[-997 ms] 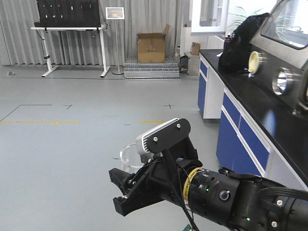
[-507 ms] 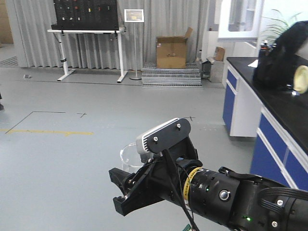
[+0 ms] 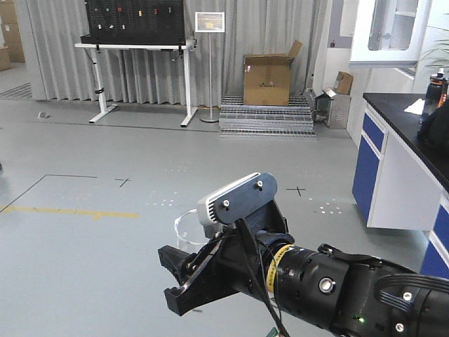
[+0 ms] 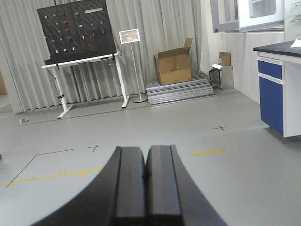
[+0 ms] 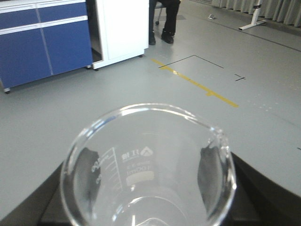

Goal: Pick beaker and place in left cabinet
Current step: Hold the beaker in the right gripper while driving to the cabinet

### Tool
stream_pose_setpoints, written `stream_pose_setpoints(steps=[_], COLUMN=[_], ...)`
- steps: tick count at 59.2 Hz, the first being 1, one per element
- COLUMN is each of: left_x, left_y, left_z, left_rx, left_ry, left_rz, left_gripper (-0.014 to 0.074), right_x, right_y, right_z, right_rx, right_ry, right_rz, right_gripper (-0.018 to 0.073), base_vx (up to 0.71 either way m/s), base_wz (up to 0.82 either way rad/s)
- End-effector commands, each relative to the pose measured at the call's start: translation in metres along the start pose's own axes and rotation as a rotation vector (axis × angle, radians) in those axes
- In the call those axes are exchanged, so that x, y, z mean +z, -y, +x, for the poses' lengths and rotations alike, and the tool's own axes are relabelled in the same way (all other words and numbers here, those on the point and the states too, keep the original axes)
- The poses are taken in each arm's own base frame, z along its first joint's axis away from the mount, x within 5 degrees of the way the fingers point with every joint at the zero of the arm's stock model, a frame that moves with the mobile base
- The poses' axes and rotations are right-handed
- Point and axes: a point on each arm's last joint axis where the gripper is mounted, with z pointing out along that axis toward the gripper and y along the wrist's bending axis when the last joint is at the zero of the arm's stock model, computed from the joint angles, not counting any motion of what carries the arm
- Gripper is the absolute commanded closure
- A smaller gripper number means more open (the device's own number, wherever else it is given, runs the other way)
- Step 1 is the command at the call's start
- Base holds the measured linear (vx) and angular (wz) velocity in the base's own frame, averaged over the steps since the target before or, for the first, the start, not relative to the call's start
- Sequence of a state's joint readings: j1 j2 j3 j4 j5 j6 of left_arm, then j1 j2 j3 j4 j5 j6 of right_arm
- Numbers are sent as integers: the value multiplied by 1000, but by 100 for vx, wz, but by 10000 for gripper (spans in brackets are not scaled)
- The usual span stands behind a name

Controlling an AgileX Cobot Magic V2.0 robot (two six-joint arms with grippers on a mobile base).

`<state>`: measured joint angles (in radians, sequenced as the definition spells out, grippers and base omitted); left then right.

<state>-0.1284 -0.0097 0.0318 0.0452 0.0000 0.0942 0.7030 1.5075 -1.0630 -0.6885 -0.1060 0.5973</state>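
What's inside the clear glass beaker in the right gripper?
Nothing visible; the clear glass beaker looks empty. Black gripper fingers flank its walls; its base is mostly out of frame.

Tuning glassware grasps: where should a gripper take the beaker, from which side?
Pinch the beaker on its straight wall below the flared rim, fingers coming in level from opposite sides, since it is upright, mouth up. The right gripper holds it so.
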Motion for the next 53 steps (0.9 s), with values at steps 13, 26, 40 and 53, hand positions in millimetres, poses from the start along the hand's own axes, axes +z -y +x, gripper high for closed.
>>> stream_pose_setpoints(steps=[13,26,40,53], left_x=[-1,-1,-1,-1], left_y=[0,0,0,0], left_z=[-3,-3,-3,-3], left_rx=[-6,-6,-6,-6], left_ry=[77,77,77,77], left_rz=[-7,-7,-7,-7], left_gripper=[595,595,595,595], right_x=[-13,-13,-13,-13], right_y=[-1,-1,-1,-1], right_z=[-27,-27,-27,-27], right_rx=[1,1,1,1], right_ry=[125,125,125,125], right_rz=[-27,-27,-27,-27], right_gripper=[561,561,561,561], base_vx=[66,67,69,71], base_wz=[-9,-10,-3,7])
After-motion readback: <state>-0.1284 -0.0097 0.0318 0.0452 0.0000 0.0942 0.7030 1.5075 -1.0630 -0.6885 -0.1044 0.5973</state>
